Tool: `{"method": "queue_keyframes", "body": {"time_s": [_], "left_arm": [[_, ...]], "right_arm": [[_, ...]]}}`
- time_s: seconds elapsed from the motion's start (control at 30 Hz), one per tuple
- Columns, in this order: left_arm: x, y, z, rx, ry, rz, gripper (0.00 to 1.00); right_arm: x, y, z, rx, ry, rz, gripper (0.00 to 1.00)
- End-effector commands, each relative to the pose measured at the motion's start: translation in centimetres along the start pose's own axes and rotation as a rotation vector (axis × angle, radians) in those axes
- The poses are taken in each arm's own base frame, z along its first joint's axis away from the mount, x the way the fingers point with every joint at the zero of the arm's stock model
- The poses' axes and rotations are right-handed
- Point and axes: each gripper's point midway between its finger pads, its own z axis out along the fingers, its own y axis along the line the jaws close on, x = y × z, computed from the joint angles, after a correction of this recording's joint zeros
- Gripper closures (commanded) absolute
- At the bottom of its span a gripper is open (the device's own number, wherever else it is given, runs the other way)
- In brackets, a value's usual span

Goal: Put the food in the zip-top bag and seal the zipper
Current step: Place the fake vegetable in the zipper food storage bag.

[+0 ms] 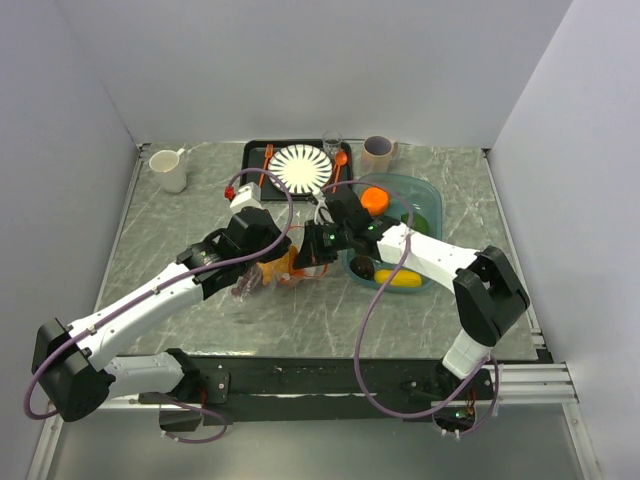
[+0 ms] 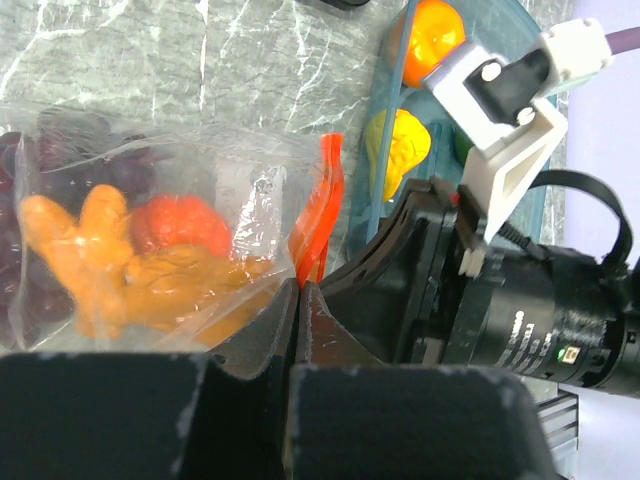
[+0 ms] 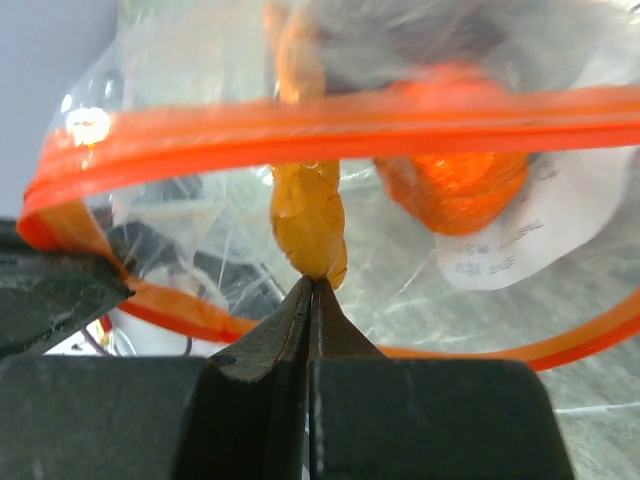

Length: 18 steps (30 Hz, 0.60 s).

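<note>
The clear zip-top bag point(image 1: 258, 278) lies mid-table with its mouth facing the right gripper. In the right wrist view the orange-red zipper point(image 3: 330, 122) gapes as an open loop. My left gripper point(image 2: 300, 284) is shut on the zipper strip point(image 2: 322, 205) at the mouth's edge. Inside the bag point(image 2: 190, 190) are a yellow-orange knobbly piece point(image 2: 110, 262), a red-orange piece point(image 2: 178, 222) and dark purple pieces point(image 2: 70, 165). My right gripper point(image 3: 314, 282) reaches into the mouth, its jaws closed on the end of the yellow-orange piece point(image 3: 308, 225). In the top view the two grippers, left point(image 1: 274, 262) and right point(image 1: 306, 250), meet at the bag.
The teal tub point(image 1: 432, 205) right of the bag holds an orange point(image 1: 375, 198), a yellow piece point(image 1: 398, 278), a green piece point(image 1: 420, 222) and a dark piece point(image 1: 362, 267). Behind it are a black tray point(image 1: 252, 150) with a white plate, orange cutlery, a glass and two mugs point(image 1: 170, 170) point(image 1: 378, 153).
</note>
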Motion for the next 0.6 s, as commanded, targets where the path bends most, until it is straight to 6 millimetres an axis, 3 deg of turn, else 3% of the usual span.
{"method": "queue_keyframes", "body": {"time_s": [0.0, 0.37, 0.4, 0.57], "left_arm": [[-2.2, -1.8, -1.2, 0.046, -0.062, -0.030, 0.99], [-2.5, -1.9, -1.4, 0.049, -0.066, -0.025, 0.99], [-2.5, -1.9, -1.4, 0.047, -0.067, -0.026, 0.99], [-2.5, -1.7, -1.4, 0.040, -0.068, -0.025, 0.99]], "right_arm": [[0.9, 1.7, -0.2, -0.067, 0.039, -0.059, 1.00], [0.9, 2.0, 1.7, -0.052, 0.097, -0.086, 1.00], [0.5, 2.3, 1.4, -0.056, 0.075, -0.087, 0.97], [0.0, -0.2, 0.0, 0.065, -0.037, -0.025, 0.80]]}}
